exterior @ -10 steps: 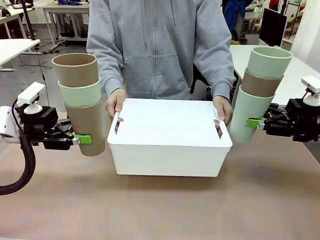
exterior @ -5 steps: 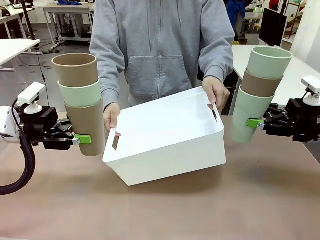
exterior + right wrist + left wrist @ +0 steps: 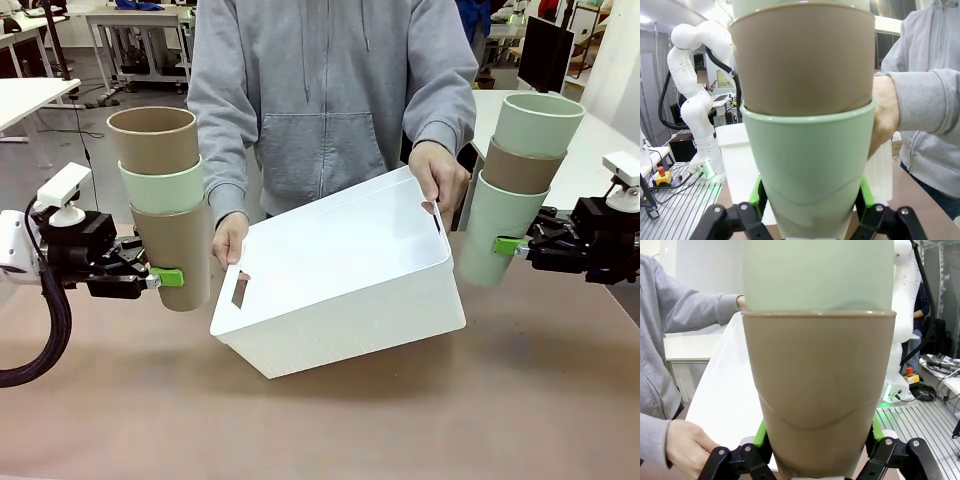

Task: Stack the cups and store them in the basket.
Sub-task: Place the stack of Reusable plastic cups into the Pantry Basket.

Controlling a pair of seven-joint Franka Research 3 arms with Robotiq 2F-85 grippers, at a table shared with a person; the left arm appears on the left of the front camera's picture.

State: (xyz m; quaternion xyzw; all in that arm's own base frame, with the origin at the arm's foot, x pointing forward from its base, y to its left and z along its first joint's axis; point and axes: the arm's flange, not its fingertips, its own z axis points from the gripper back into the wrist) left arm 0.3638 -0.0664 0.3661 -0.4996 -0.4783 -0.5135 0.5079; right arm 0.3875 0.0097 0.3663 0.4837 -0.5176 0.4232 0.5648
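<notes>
A robotics lab. Beside the brown bench [image 3: 320, 420] lies a slotted aluminium base plate [image 3: 925, 422] carrying a red emergency-stop button [image 3: 661, 173]. Behind the bench stand white work tables [image 3: 130, 18] and a dark monitor [image 3: 545, 52].

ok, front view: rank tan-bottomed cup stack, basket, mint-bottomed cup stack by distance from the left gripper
1. tan-bottomed cup stack, in the left gripper
2. basket, centre, held tilted
3. mint-bottomed cup stack, far right
</notes>
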